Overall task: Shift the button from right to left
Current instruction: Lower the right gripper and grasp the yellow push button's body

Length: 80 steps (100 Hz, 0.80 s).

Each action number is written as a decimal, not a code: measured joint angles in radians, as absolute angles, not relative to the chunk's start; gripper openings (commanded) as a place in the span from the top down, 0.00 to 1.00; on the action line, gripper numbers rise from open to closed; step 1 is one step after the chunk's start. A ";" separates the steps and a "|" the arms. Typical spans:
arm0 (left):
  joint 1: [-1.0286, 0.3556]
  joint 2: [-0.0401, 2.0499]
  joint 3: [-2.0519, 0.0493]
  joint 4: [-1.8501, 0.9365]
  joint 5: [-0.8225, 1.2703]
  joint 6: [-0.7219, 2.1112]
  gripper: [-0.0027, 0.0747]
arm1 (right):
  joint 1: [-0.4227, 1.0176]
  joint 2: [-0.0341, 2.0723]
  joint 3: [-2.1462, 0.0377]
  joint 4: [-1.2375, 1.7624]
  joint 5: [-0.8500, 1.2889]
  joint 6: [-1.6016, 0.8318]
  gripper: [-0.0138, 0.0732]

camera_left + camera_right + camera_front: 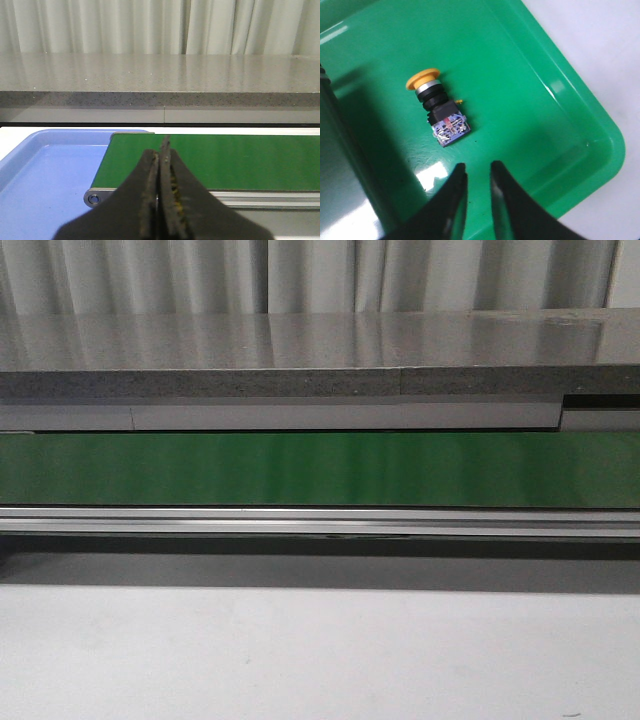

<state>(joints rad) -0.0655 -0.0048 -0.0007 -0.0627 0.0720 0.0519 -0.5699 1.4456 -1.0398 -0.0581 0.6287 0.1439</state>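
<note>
- Button [437, 106] lies on its side in the green tray [560, 90], untouched; pickup is not yet done.
- Right gripper [478, 172] hovers just beside it, fingers narrowly parted, empty.
- Left gripper [161, 172] is pressed together over the green belt [240, 160], near the blue tray [45, 175].
- Next, you likely need to widen the right fingers, then centre them over the black body.

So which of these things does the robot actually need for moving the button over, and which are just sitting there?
Part of the job:
- the button, lying on its side in the green tray
- the right gripper, open just short of it
- the left gripper, shut and empty
- the blue tray on the left, possibly the destination

Just there:
- the green conveyor belt
- the grey counter
- the curtain
</note>
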 measured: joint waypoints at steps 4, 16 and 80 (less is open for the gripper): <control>-0.065 -0.005 -0.001 -0.063 0.072 0.052 0.99 | -0.570 1.468 -1.046 -0.057 0.628 0.144 0.24; -0.065 -0.005 -0.001 -0.063 0.072 0.052 0.99 | -0.570 1.534 -1.075 -0.057 0.614 0.127 0.08; -0.065 -0.005 -0.001 -0.063 0.071 0.052 0.99 | -0.570 1.817 -1.176 -0.025 0.584 -0.195 0.12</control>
<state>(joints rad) -0.0655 -0.0048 -0.0007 -0.0627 0.0706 0.0519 -0.5699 1.8170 -1.1755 -0.0252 0.5840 -0.1951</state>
